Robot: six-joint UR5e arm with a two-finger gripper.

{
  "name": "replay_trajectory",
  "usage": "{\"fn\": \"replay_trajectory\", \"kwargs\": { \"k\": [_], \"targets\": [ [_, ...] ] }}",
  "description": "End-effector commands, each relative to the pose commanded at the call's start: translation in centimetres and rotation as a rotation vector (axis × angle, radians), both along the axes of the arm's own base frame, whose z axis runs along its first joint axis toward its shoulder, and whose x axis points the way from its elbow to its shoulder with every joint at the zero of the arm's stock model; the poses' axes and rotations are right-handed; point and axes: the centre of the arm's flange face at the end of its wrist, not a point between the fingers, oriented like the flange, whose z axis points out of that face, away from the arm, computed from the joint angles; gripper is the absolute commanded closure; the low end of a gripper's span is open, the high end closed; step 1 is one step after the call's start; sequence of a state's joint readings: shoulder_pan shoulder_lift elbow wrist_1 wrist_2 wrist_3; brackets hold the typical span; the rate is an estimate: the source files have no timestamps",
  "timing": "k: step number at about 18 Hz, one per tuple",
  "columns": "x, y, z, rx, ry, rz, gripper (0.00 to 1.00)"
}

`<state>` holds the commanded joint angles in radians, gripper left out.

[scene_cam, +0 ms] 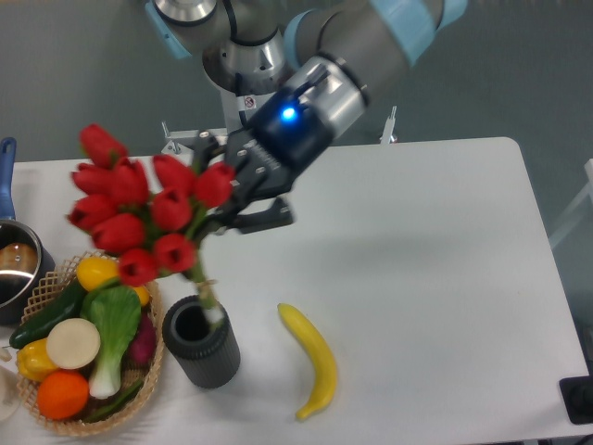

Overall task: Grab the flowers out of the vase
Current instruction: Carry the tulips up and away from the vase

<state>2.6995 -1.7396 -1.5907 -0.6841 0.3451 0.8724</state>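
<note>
Gripper (232,199) is clenched on the flowers (139,209), biting the stems just under the buds. The bunch hangs off its left side, buds fanning out and up. Stem ends trail down below the gripper w/ tips right at the vase (201,338) mouth; can't tell if they're fully out.

Handling, judged: bunch looks light, top-heavy, floppy. Stems are thin and crushable, buds bruise easily, so a hold on the bundled stems is right, w/ moderate squeeze. Stems seem tied low down, which should keep them together.

Buds are smooth, closed, red ovals; stems green. Vase is a short black ribbed cylinder, matte. A curved yellow banana (312,357) lies below-right of the gripper.
</note>
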Motion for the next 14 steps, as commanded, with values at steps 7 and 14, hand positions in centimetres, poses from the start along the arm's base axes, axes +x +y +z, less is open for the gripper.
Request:
{"fn": "replay_trajectory", "kwargs": {
  "k": [7, 14],
  "targets": [
    [-8.1, -6.4, -4.7, -0.112, 0.213, 0.157, 1.0],
    [-14.4, -11.1, -11.2, -0.446, 0.33, 0.329, 1.0]
  ]
}}
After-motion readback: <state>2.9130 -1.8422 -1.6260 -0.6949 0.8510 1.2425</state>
